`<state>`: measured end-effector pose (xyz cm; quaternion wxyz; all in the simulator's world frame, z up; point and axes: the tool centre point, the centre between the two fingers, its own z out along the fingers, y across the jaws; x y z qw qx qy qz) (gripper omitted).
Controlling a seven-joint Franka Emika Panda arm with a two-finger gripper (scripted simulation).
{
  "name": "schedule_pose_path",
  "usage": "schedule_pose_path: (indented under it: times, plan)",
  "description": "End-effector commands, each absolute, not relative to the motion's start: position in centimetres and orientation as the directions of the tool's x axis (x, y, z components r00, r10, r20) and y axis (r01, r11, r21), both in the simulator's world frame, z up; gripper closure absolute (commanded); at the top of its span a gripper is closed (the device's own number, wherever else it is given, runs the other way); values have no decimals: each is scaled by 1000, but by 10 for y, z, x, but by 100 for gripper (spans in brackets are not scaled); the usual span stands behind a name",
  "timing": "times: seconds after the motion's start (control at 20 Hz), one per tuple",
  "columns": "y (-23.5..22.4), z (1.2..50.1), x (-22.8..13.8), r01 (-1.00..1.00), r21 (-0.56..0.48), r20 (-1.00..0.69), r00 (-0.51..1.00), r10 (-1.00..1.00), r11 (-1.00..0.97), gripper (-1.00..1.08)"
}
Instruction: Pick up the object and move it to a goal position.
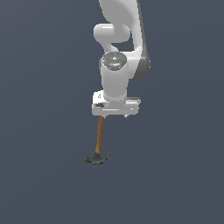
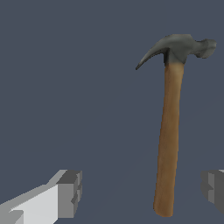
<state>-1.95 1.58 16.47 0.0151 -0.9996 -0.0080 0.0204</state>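
Plain slate-blue ground lay bare around the hammer, its smooth orange-brown wooden handle and curved dark metal head unobstructed between the wide-spread pincer.

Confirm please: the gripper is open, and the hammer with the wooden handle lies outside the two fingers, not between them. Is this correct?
Not quite. The wrist view shows the hammer lying between the two fingers, nearer to one of them. The gripper is open, and the handle is wooden, as you said.

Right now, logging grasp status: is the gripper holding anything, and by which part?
Nothing is held. The gripper is open, its fingers apart from the hammer handle's end between them.
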Motion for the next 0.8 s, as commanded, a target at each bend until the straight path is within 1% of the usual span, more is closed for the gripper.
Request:
schedule_pose_path:
  times: [0.0,0.4,0.75]
  plan:
    - [16,165,-19,15,-31,-41,999,17,-999,-92]
    - [27,179,-15,-6,-56,-35,999,-4,-998,-92]
    - [26,176,-14,-11,-55,-34,999,-9,-998,-92]
